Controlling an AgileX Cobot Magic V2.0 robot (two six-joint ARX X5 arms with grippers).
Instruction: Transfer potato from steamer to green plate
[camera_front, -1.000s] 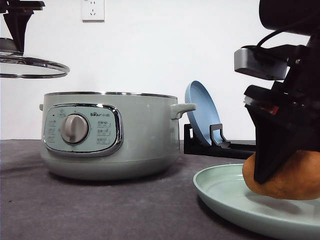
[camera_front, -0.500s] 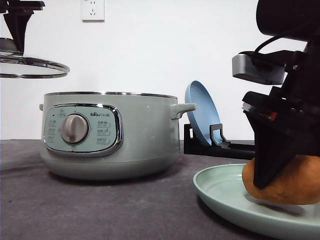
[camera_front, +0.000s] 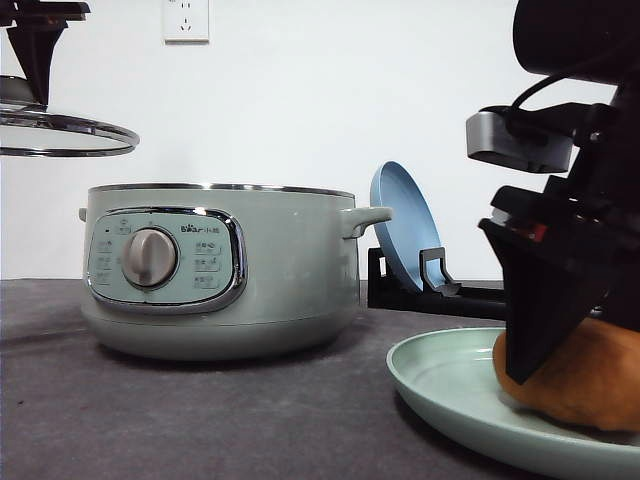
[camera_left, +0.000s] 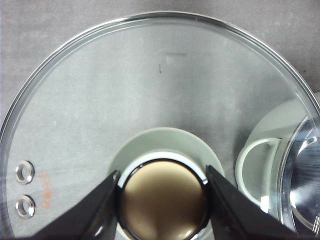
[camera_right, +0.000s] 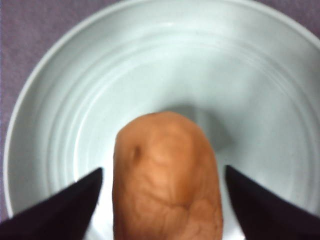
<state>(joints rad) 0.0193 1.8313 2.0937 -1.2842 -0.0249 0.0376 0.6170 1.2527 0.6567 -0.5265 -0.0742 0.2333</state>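
Potato (camera_front: 585, 385) down on the green plate (camera_front: 440, 385), right claw (camera_right: 160, 200) let go — transfer nearly finished.
Front view: I see the potato resting in the plate's well, the right claw's dark finger in front of it, and the steamer (camera_front: 220, 270) standing open well to the left with its glass lid (camera_front: 60, 130) held high above the surface; what I judge is left is pulling the right arm clear. Left wrist view: my left claw (camera_left: 162, 200) is clamped on the lid's knob (camera_left: 162, 197), a detail the front view cuts off. Right wrist view: the fingers (camera_right: 55, 207) stand spread, gaps on both sides of the potato, which the front view cannot confirm.
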